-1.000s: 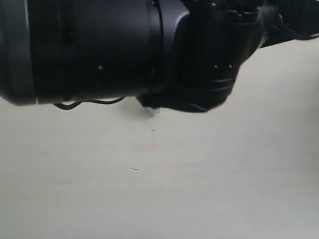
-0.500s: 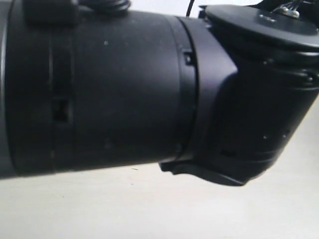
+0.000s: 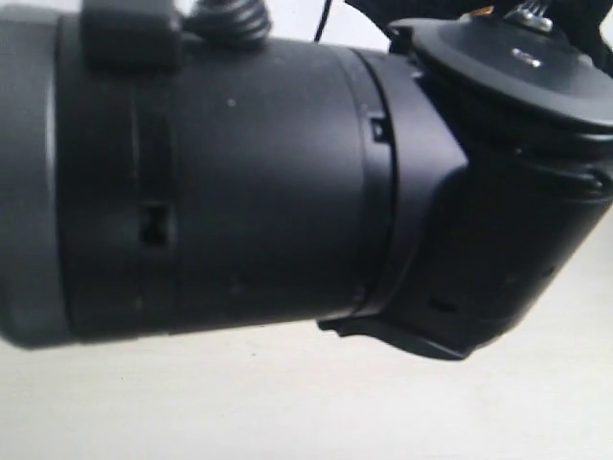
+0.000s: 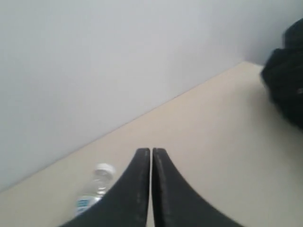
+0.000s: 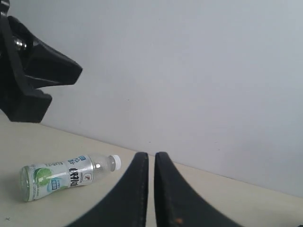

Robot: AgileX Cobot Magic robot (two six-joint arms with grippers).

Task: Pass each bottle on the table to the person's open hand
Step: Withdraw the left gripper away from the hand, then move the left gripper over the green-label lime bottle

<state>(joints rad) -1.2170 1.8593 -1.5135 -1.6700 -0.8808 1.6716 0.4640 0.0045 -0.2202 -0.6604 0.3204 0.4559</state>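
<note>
A bottle is lying on the desk (image 5: 57, 208) unclaimed: a green-labelled bottle (image 5: 66, 176) (both hands (image 4: 151, 156) (image 5: 151, 158) clenched, empty).

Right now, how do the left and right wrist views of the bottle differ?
In the left view the bottle is mostly hidden behind the left gripper; in the right view it shows whole beside the right gripper. The left view shows a bit of its label, the right view shows the label is green. It is clear, white-capped, on the table.
</note>
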